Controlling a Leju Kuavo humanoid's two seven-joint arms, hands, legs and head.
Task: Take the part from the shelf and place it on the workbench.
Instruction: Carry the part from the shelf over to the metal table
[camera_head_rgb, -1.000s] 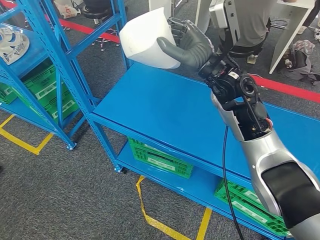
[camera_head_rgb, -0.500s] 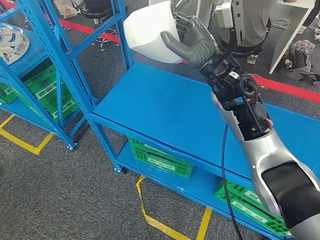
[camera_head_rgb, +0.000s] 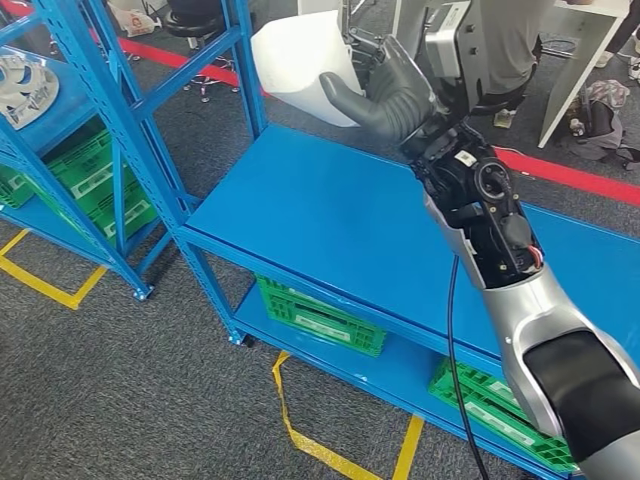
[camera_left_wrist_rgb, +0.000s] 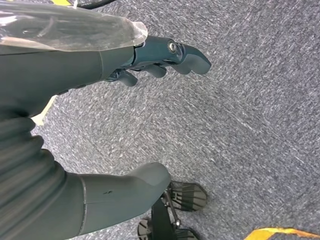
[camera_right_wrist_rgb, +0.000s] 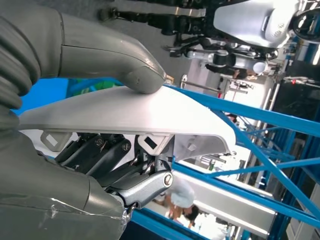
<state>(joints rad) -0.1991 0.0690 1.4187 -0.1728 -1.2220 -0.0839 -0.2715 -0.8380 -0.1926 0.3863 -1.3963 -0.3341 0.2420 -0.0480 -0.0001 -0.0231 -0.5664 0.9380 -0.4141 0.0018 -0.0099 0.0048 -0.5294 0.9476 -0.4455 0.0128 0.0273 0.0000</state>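
- Gripping the white part (camera_head_rgb: 302, 65) between thumb and fingers, the right hand (camera_head_rgb: 389, 90) holds it above the blue workbench (camera_head_rgb: 340, 225).
- Left hand (camera_left_wrist_rgb: 113, 120) hangs over grey floor, fingers apart, holding nothing.

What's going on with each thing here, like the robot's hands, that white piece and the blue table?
white part: held in the air above the workbench.
right hand: grips the white part, thumb on top.
left hand: holds nothing, fingers apart, over the carpet.
blue workbench: top bare.
green crates: on lower shelf.

No text can be read; the white labels on the green plastic crates (camera_head_rgb: 321, 318) carry print that looks too blurred to make out.
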